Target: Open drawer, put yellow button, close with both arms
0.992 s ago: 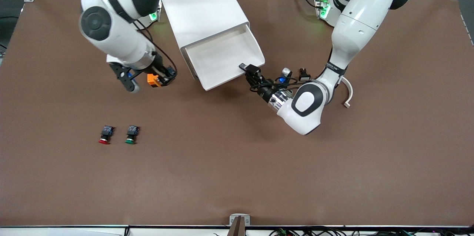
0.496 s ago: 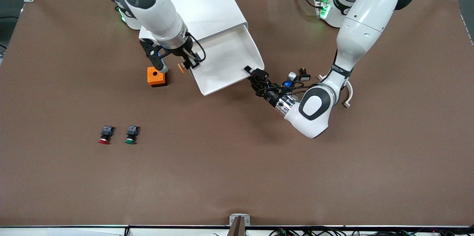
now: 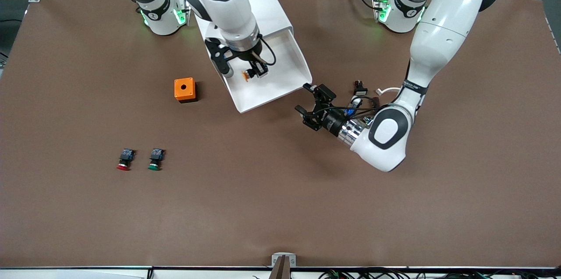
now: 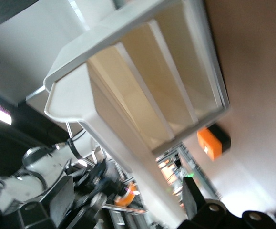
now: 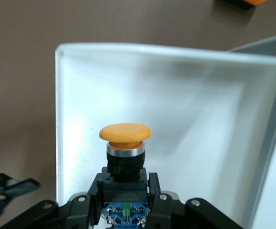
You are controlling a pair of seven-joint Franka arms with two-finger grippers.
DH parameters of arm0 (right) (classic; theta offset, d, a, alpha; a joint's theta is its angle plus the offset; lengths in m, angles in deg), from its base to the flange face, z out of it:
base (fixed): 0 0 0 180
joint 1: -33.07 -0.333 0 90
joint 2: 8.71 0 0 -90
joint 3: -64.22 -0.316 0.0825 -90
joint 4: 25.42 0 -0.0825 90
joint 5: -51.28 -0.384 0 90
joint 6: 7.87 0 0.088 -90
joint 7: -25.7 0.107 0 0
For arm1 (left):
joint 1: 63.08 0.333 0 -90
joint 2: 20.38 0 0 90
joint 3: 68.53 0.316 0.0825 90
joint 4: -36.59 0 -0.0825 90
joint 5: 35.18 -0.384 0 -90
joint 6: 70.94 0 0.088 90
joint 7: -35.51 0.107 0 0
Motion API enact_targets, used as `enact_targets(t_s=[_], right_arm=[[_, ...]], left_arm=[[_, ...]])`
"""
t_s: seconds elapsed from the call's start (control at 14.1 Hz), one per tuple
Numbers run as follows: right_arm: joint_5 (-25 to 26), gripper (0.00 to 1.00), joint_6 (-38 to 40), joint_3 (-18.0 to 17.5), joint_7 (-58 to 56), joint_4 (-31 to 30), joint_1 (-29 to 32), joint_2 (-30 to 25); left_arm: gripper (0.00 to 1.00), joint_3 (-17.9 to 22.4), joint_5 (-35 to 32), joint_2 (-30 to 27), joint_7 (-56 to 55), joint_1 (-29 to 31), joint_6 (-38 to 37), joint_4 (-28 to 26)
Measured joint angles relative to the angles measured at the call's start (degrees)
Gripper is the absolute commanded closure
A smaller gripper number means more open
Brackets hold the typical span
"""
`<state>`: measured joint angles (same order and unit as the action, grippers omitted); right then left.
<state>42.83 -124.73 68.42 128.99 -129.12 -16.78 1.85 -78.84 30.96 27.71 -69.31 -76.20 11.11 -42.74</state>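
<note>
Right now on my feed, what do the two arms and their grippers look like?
Both arms are glossy white with rounded shells and black joint bands. The left gripper and right gripper are black, two-fingered. Loose black cables loop by each wrist, a bare metal ring sits above the left gripper, and green lights glow at both bases.

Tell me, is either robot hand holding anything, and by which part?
The right gripper holds the yellow button by its black body, cap pointing out, over the open drawer. The left gripper, fingers open beside the drawer, holds nothing.
</note>
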Motion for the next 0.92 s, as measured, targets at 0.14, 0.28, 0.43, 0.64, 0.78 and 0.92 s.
enact_targets(t_s=[0.14,0.28,0.43,0.64,0.78,0.92], right_arm=[[0.22,0.99,-0.53,0.04,1.39,0.65,-1.28,1.81],[1.06,0.97,-0.62,0.04,3.47,1.99,-2.49,3.45],[1.39,0.92,-0.62,0.04,4.3,3.22,-3.14,4.54],[1.54,0.06,-0.61,0.14,4.42,4.69,-3.18,5.33],[1.62,0.0,-0.61,0.18,4.42,5.2,-3.18,5.38],[1.75,0.0,-0.61,0.4,4.38,5.91,-3.15,5.4]], left_arm=[[0.0,0.0,-2.83,-0.11,8.12,0.48,-0.01,2.82],[0.01,-0.02,-6.42,-0.2,13.9,0.47,-0.01,5.75],[0.01,0.01,-11.18,-0.25,20.0,0.35,0.24,8.21],[0.0,0.33,-19.04,-0.45,28.5,0.22,2.17,11.61],[0.0,0.33,-25.76,-1.58,33.87,-0.06,5.36,12.51],[0.0,0.29,-32.9,-3.17,36.96,-1.0,9.26,12.78]])
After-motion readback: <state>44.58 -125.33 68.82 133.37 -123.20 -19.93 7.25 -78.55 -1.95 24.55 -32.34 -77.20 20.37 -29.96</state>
